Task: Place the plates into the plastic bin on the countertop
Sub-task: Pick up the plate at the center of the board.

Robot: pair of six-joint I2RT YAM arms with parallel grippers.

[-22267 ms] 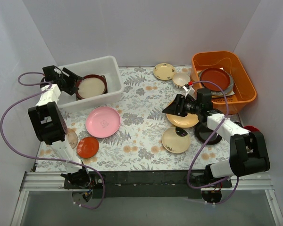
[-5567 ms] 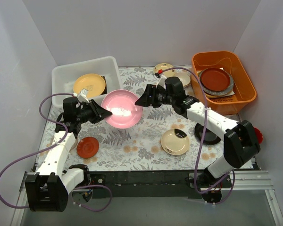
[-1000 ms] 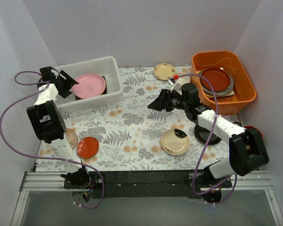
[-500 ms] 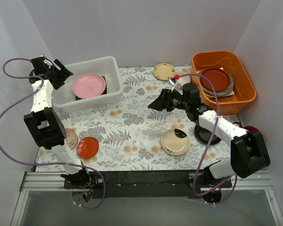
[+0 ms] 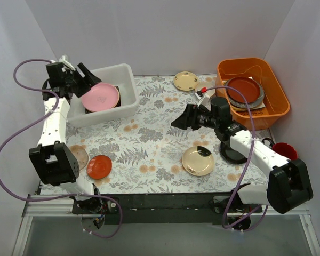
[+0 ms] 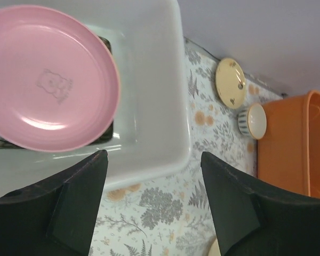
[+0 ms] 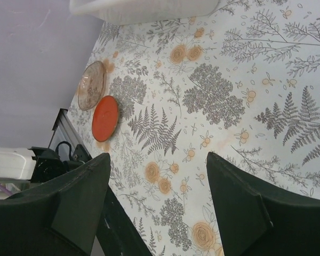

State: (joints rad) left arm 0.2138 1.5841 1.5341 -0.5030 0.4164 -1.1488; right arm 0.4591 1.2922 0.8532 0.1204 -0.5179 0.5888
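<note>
1. The pink plate is found in the plastic bin, on top of a dark dish, and its edge passes beyond that dish. If the bin is pushed, the plate can probably slide off the pile.
2. The left gripper is released and empty, above the left end of the bin. If it is moved away too low, the rim may be struck and the bin shifted on the desk.
3. The right gripper is spread wide with nothing in it, above the middle of the desk.
4. The red-orange saucer, the cream plate and the small yellow plate lie flat on the cloth, outside the bin. A thin rim may slip from the gripper, or the cloth may be pinched and dragged.
5. The dishes in the orange tub may be taken by mistake.
</note>
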